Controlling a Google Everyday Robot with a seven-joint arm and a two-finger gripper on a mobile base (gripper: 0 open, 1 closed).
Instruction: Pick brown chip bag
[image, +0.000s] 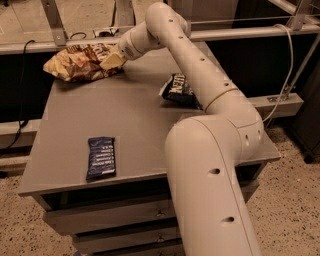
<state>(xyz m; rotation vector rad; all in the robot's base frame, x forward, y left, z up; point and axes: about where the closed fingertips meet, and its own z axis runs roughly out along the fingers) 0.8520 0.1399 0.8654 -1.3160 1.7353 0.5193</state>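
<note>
The brown chip bag (75, 62), crinkled brown and tan-yellow foil, lies at the back left corner of the grey table (135, 115). My gripper (111, 62) is at the bag's right end and touches or overlaps its edge. The cream arm reaches to it from the lower right across the table. The part of the bag under the gripper is hidden.
A dark blue chip bag (177, 91) lies at the right of the table, partly behind my arm. A small dark blue flat bar wrapper (101, 157) lies near the front left edge. Metal rails (240, 33) run behind the table. Drawers (115, 220) sit below it.
</note>
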